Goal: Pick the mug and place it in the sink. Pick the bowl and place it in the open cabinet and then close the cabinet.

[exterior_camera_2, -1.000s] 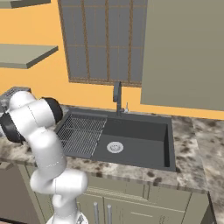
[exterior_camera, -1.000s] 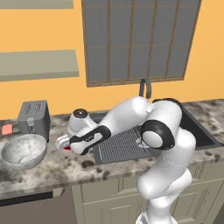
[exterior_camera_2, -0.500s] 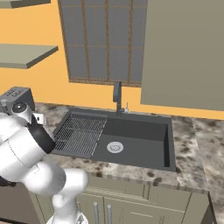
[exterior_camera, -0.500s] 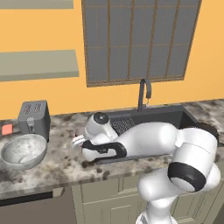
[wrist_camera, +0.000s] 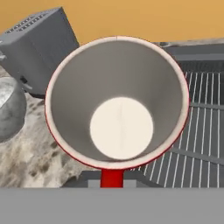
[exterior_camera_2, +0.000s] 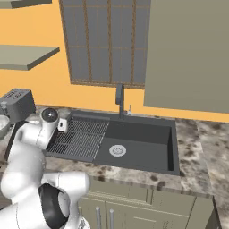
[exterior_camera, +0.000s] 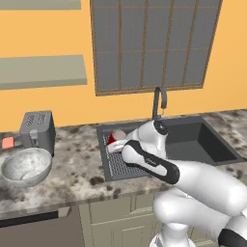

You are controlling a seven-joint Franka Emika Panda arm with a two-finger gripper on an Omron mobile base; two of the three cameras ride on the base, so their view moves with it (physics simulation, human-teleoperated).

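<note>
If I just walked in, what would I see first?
You'd first see the big white robot arm leaning over the counter, holding the little red mug above the ribbed side of the dark sink. From the hand view you look straight into the mug's pale inside. Next, the shiny marbled bowl sits on the counter at the far left, just in front of the grey toaster.

The white arm bends low over the sink (exterior_camera: 219,144), its hand above the ribbed drainer section (exterior_camera: 116,164) at the sink's left end. The red mug (exterior_camera: 116,140) sits at the hand, over that drainer. The dark curved faucet (exterior_camera: 159,101) rises behind the sink. Left of the sink, well apart on the marbled counter (exterior_camera: 77,159), rests the grey-white bowl (exterior_camera: 26,166), with the toaster (exterior_camera: 37,130) just behind it
</note>
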